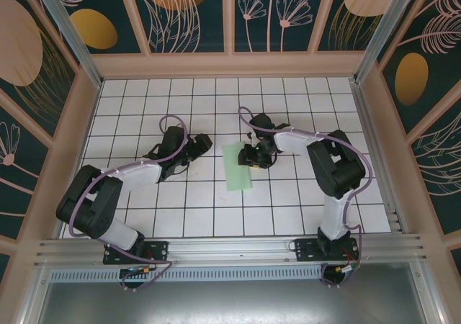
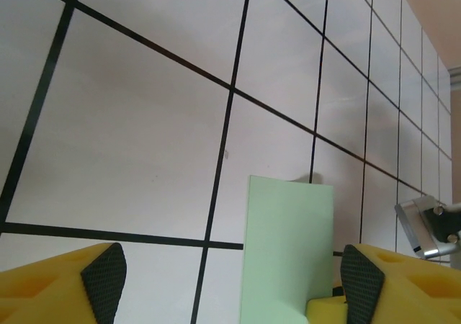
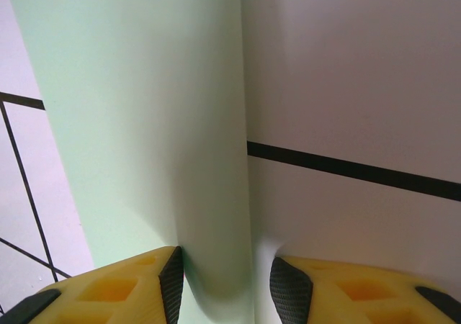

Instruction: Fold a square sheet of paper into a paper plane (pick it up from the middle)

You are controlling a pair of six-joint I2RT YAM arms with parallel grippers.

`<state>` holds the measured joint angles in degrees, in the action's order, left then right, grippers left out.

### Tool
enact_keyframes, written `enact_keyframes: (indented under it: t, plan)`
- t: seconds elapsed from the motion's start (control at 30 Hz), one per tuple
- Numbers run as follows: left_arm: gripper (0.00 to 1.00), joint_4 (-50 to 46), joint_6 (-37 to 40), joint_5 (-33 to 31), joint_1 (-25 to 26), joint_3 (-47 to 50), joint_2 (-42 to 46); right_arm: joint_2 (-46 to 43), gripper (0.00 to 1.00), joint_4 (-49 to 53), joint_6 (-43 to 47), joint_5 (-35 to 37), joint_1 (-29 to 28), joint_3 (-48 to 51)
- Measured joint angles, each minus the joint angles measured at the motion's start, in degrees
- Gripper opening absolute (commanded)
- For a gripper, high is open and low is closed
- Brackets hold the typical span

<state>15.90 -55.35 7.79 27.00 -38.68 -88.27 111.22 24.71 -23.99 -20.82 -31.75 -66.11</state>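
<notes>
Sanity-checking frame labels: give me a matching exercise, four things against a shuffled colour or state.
Things:
1. paper
2. left fingers
3. right fingers
4. grid lines

States:
A. black
B. wide apart, gripping nothing
C. mint green
D. either side of the paper's edge

Pairs: 1-C, 2-B, 3-D, 4-A

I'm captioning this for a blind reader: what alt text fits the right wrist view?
Pale mint-green paper extends from between the right end effector's two yellow fingers with black pads, its long edge running up the frame. Behind it is a white tiled table with black grid lines.
</notes>
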Motion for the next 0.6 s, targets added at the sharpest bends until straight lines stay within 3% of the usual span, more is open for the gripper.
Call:
enact_keyframes:
  t: [0.23, 0.6]
  plan:
    - [0.66, 2.34, 1.55, 4.50, 0.20, 0.00, -2.47, 0.72, 0.47, 1.33, 0.13, -0.02, 0.00, -1.07]
    - [0.35, 6.47, 1.97, 10.34, 5.25, -3.76, -10.67, 0.94, 0.47, 1.75, 0.13, -0.02, 0.00, -1.38]
